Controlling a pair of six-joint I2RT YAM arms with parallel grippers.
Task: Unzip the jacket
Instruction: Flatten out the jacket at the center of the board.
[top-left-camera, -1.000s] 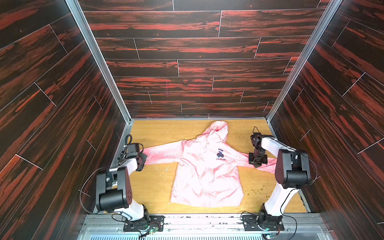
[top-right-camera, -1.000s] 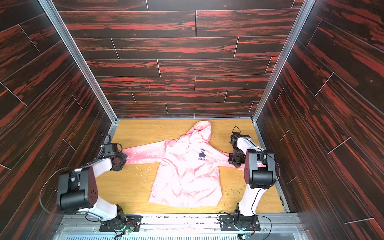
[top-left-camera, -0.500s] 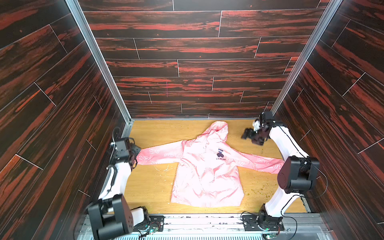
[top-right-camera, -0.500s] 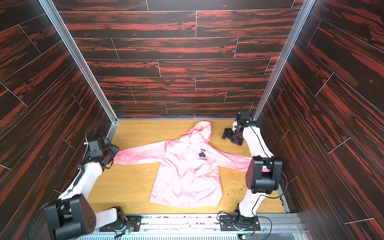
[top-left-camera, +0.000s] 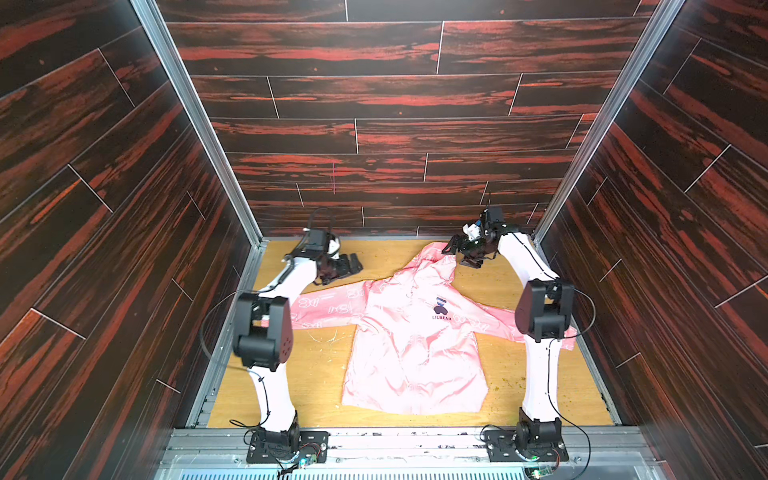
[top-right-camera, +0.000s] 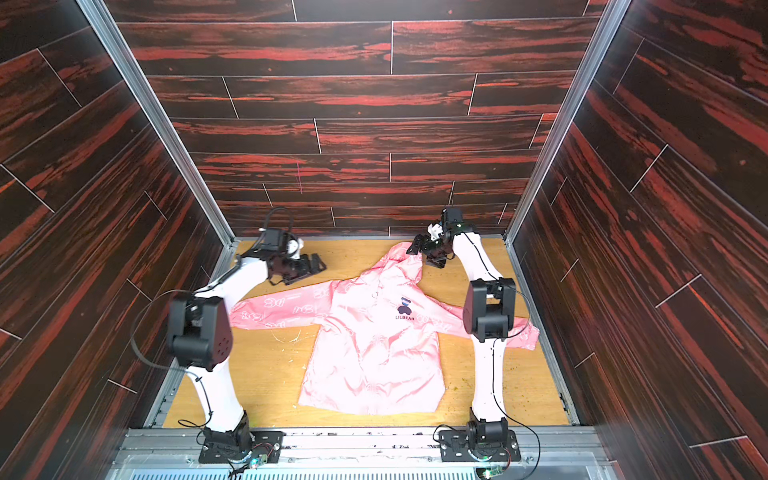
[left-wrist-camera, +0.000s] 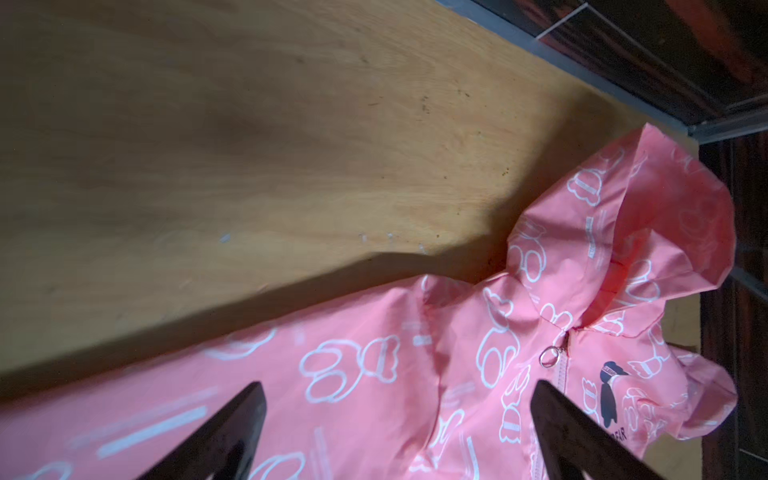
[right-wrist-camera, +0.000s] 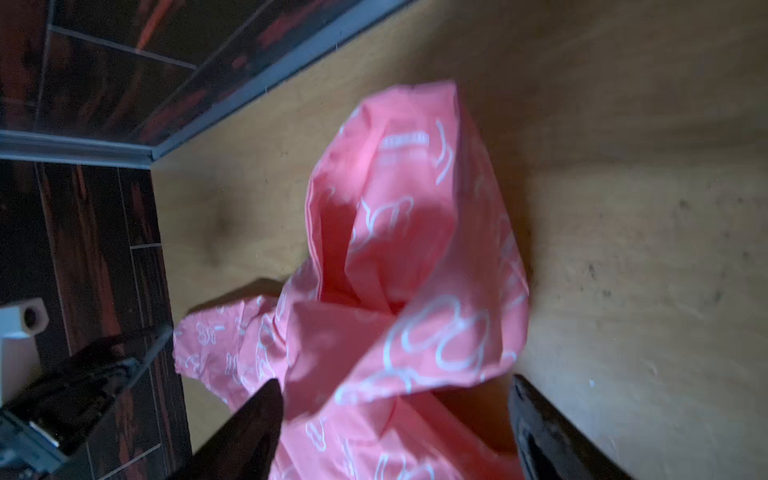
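The wooden table carries the whole job, and the pink jacket lies front-up across its middle. Its hem points to the near edge where the arm bases sit, and its sleeves are spread flat toward the left and right edges. That spread layout seems meant to keep the front panel smooth and the closure exposed from above. The left gripper hangs above the far left part of the table, just over the shoulder end of the sleeve on its side. Its jaws stand wide apart and hold nothing; in the left wrist view the two dark fingers frame printed fabric with a clear gap under them. The right gripper hovers near the far right corner, also spread wide and empty, with its fingers over the crumpled hood, which reaches toward the far edge. This looks like the approach step, with one arm placed to pin the cloth near the collar and the other free to pull. The dark bear logo marks the chest beside the zipper, which appears closed right up to the neck. Its small metal pull ring lies flat at the collar, untouched, just ahead of the left fingers, so unzipping has not begun.
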